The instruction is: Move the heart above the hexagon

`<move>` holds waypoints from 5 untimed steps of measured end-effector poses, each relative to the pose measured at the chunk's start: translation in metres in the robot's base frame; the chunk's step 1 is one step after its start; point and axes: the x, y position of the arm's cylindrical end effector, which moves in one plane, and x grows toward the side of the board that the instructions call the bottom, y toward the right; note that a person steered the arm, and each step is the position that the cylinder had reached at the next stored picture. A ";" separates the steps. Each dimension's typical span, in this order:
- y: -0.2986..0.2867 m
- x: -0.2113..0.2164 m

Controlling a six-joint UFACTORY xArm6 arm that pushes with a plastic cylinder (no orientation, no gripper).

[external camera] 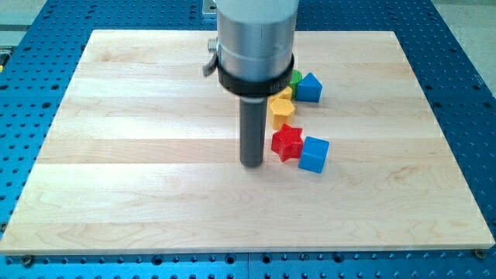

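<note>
Resting my tip [252,163] on the desk [139,186], just left of the red star [287,142], which touches a blue cube [314,154] on its right. No gripper on this rig, so nothing opens or closes.

Up the view sit two yellow blocks: one [282,113] looks like the hexagon, another [282,94] half hidden under the arm housing (the heart, I'd guess). A green block [296,77] and a second blue block [309,87] crowd the cluster's top right.

Heart's pointing direction and long axis: cannot tell, outline too small. I judge the tip stands low-left so it can skirt the star first.
</note>
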 end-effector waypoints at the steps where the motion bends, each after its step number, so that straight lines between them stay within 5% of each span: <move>1: 0.004 0.061; 2: 0.036 0.105; 3: 0.074 0.105; 5: 0.171 0.029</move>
